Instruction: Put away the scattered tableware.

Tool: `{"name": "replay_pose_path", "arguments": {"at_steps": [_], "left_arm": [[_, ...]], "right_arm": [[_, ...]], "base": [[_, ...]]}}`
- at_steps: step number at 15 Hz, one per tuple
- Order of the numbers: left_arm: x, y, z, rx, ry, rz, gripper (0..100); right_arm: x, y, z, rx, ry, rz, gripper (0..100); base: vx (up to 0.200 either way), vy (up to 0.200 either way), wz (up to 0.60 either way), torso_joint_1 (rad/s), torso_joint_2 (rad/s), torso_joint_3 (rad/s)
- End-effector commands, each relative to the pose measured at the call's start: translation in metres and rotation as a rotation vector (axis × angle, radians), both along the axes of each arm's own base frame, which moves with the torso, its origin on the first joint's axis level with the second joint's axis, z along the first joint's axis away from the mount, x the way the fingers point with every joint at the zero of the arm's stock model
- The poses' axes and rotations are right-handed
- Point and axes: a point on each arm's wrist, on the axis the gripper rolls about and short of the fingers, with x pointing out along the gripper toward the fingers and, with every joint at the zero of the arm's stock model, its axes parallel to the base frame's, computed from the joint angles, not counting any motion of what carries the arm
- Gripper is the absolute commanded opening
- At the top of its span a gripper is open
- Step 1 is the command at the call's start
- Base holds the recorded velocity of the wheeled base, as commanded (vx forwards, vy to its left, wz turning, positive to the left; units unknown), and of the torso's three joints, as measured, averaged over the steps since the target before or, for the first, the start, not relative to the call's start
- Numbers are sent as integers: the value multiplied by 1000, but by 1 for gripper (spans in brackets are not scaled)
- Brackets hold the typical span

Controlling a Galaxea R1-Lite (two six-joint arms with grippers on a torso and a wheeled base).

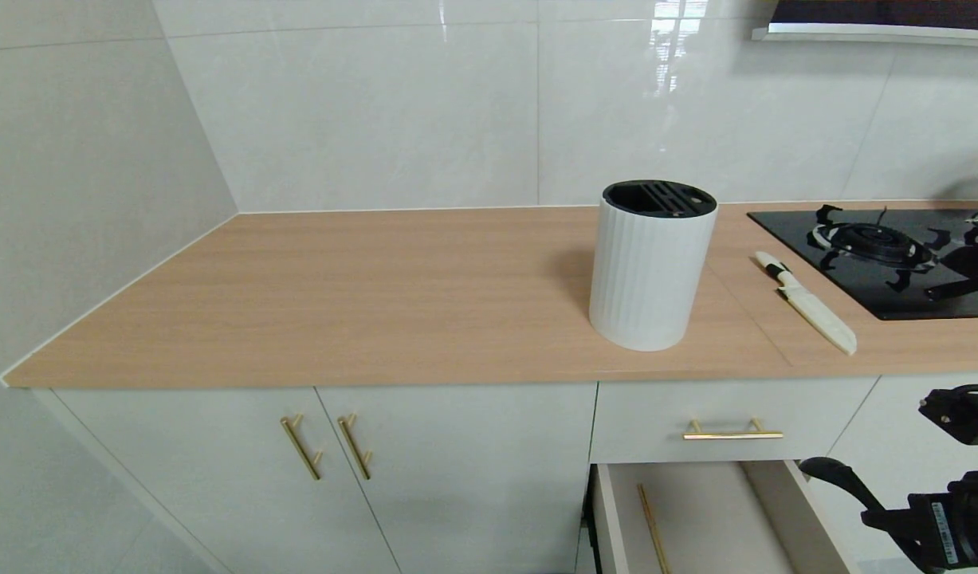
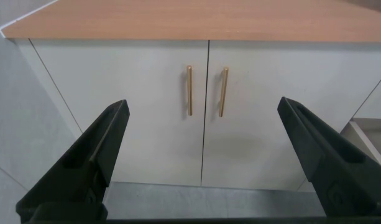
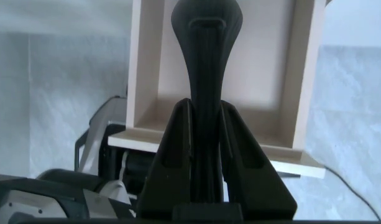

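Utensil [image 3: 206,37] is sitting clamped in the right claw [image 3: 206,112], drawer [image 3: 302,81] lying just beyond it; left claw [image 2: 202,106] is hanging open.

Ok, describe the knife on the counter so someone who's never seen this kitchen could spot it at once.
On the wooden countertop, look towards the right end, by the black gas hob. Between the hob and the upright white ribbed holder lies the knife, flat on the wood. It is the one loose item there, with a pale blade and white-and-black handle.
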Motion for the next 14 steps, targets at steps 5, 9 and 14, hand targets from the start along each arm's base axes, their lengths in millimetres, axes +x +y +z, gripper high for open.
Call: {"name": "replay_pose_path", "arguments": {"at_steps": [5, 9, 14], "left_arm": [[0, 0, 0, 0, 1, 1, 100], [0, 0, 0, 0, 1, 1, 100], [0, 0, 0, 0, 1, 1, 100]], "right_arm": [[9, 5, -19, -1, 71, 28, 0], [12, 5, -26, -2, 94, 28, 0], [17, 6, -32, -1, 107, 29, 0]], "base": [[0, 0, 0, -119, 285, 163], [0, 0, 0, -194, 486, 287], [0, 0, 0, -171, 484, 297]]}}
